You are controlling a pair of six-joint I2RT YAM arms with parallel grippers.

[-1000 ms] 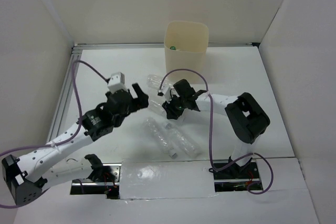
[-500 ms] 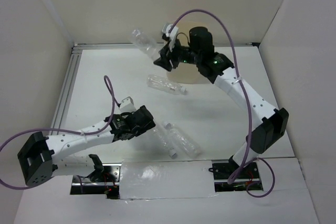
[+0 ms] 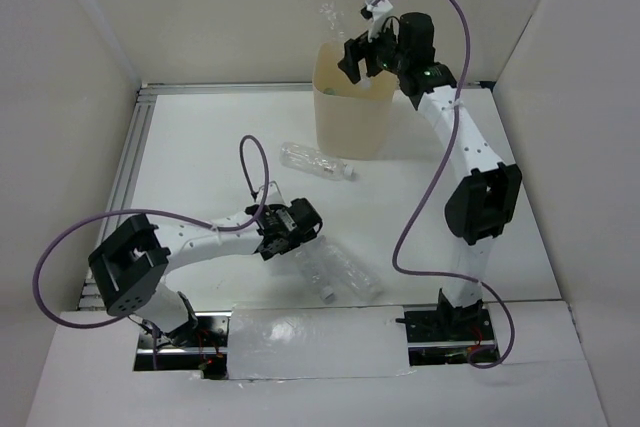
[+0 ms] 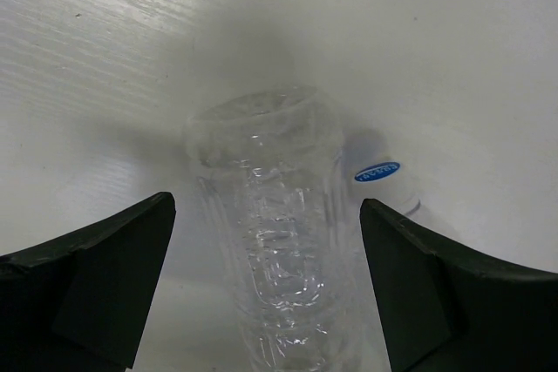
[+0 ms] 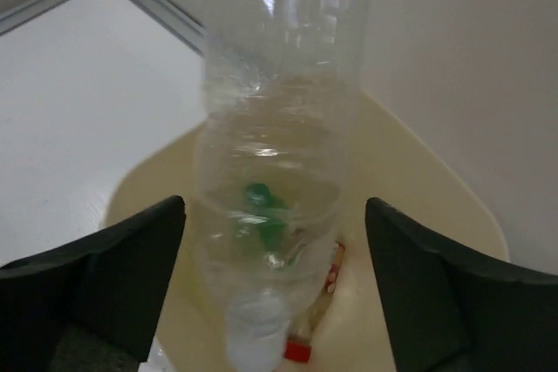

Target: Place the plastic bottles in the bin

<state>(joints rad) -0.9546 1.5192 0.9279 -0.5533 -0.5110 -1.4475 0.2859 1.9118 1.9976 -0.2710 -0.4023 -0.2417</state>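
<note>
My right gripper [image 3: 358,55] hangs over the cream bin [image 3: 345,117]. It is open, and a clear ribbed bottle [image 5: 275,119] points cap-down between its jaws with a gap on each side; from above that bottle [image 3: 328,17] juts up past the bin's rim. Inside the bin [image 5: 436,215] lie a green bottle [image 5: 261,202] and a red-capped bottle [image 5: 301,350]. My left gripper [image 3: 300,222] is low over the table and open, its jaws either side of a clear bottle [image 4: 275,241] that lies flat. Another clear bottle [image 3: 315,161] lies in front of the bin.
Two clear bottles [image 3: 340,269] lie side by side near the table's front edge, beside my left gripper. A white cap with a blue label [image 4: 379,172] shows just past the bottle between my left jaws. White walls close in the table on three sides.
The right arm has lifted a clear bottle from the table up over the bin and opened its jaws. The left arm has swung toward the front right, down to the bottles there.
</note>
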